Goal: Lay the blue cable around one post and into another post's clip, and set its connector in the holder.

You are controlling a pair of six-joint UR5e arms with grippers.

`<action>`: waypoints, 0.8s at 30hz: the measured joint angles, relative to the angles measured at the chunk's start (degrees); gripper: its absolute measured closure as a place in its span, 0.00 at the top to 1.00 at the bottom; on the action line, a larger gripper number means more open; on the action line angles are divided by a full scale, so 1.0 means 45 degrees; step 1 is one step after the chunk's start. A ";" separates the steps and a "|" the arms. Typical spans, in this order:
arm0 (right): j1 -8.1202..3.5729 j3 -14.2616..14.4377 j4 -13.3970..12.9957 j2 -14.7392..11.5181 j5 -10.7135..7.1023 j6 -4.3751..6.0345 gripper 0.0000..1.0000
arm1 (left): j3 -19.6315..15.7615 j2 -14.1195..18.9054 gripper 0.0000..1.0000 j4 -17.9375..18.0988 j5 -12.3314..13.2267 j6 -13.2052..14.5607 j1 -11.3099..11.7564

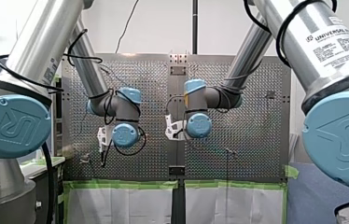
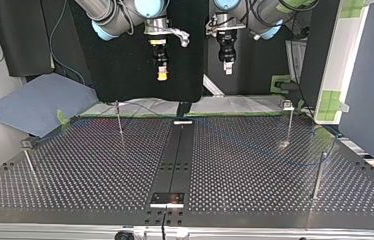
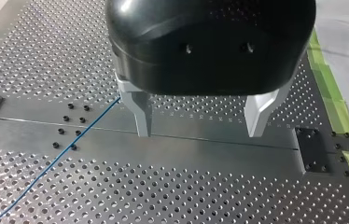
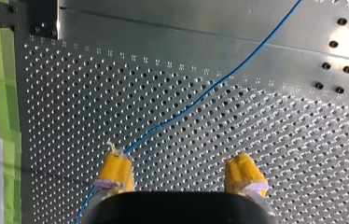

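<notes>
The thin blue cable [image 4: 200, 96] lies loose on the perforated table. In the right wrist view it runs slantwise under my right gripper [image 4: 180, 172] and passes beneath one of the yellow pads [image 4: 115, 170]. That gripper is open and holds nothing. In the left wrist view the cable [image 3: 60, 156] runs beside and behind one metal finger [image 3: 142, 114] of my left gripper [image 3: 200, 126], which is open and empty. In the top view both grippers, right [image 2: 162, 75] and left [image 2: 227, 67], hang high above the table. The connector does not show.
Thin upright posts stand on the table in the top view: one at the back left [image 2: 119, 117], one at the back right [image 2: 289, 122], one at the right edge [image 2: 319, 175], one at the left edge [image 2: 29, 162]. A dark centre strip [image 2: 177, 150] carries a black plate [image 2: 167, 198]. Green tape [image 4: 4, 93] marks the table's edge.
</notes>
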 joint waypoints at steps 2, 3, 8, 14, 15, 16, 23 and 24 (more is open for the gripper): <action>-0.0001 -0.0002 -0.0008 0.0000 -0.0164 0.0047 0.99 | -0.0001 -0.0005 1.00 0.0007 0.0007 -0.0030 -0.0008; -0.0005 -0.0005 -0.0011 -0.0001 -0.0221 0.0059 0.99 | 0.0000 -0.0006 1.00 0.0020 0.0013 -0.0033 -0.0012; -0.0028 -0.0008 0.0115 0.0000 -0.0381 -0.0005 0.99 | 0.0000 -0.0007 1.00 0.0184 0.0161 -0.0016 -0.0019; -0.0032 0.0000 0.0284 -0.0001 -0.0402 -0.0093 0.99 | 0.0000 -0.0010 1.00 0.0256 0.0221 -0.0022 -0.0022; -0.0032 0.0002 0.0290 0.0000 -0.0402 -0.0095 0.99 | 0.0000 -0.0010 1.00 0.0258 0.0223 -0.0022 -0.0022; -0.0033 0.0003 0.0295 0.0000 -0.0403 -0.0098 0.99 | 0.0000 -0.0010 1.00 0.0260 0.0224 -0.0022 -0.0022; -0.0033 0.0005 0.0302 -0.0001 -0.0404 -0.0102 0.99 | 0.0000 -0.0011 1.00 0.0263 0.0227 -0.0023 -0.0022; -0.0033 0.0004 0.0301 0.0000 -0.0403 -0.0102 0.99 | 0.0000 -0.0011 1.00 0.0263 0.0227 -0.0023 -0.0022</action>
